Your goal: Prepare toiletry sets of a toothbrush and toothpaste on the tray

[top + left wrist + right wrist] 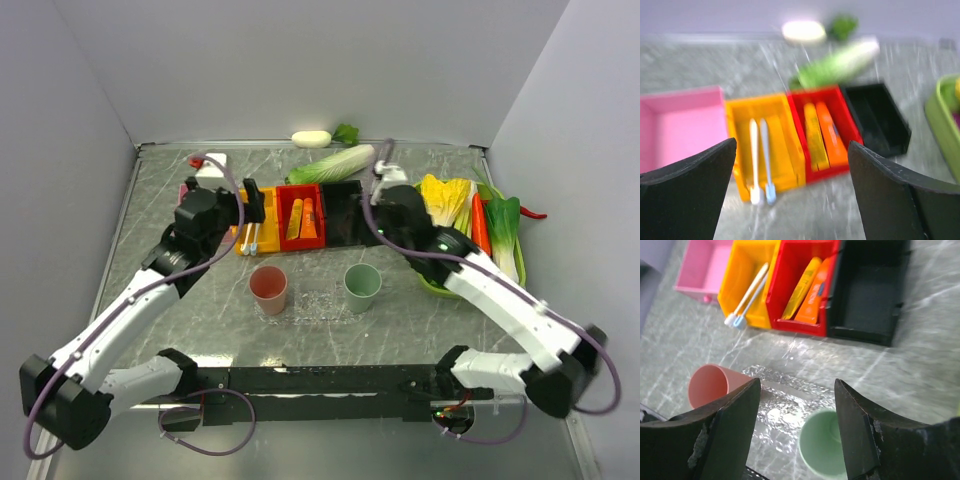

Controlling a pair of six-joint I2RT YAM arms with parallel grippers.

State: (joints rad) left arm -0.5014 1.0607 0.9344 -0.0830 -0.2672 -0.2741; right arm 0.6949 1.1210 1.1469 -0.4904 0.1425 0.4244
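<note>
Both open and empty, the left tool [791, 145] faces the yellow bin's [740, 117] toothbrushes [760, 160], likely light, stiff and slippery, best pinched mid-handle, while the right tool [797, 382] faces the tray [777, 385].

Pink cup [268, 288] & green cup [362, 285] upright on surface [400, 322]. Behind, in a row: pink bin [705, 265], orange bin [742, 270], red bin [797, 324], black bin [865, 295]. Cabbage [335, 163] at back.

A robot test cell in a lab, by the look of it. Plain pale walls [300, 60] box in a marble-patterned tabletop [190, 200]. Two white arms [130, 320] trailing cables are bolted to a black rail [320, 380] at its near edge. Coloured bins [300, 215], the tray [320, 305] and what seem to be toy vegetables [470, 210] lie in neat order.
</note>
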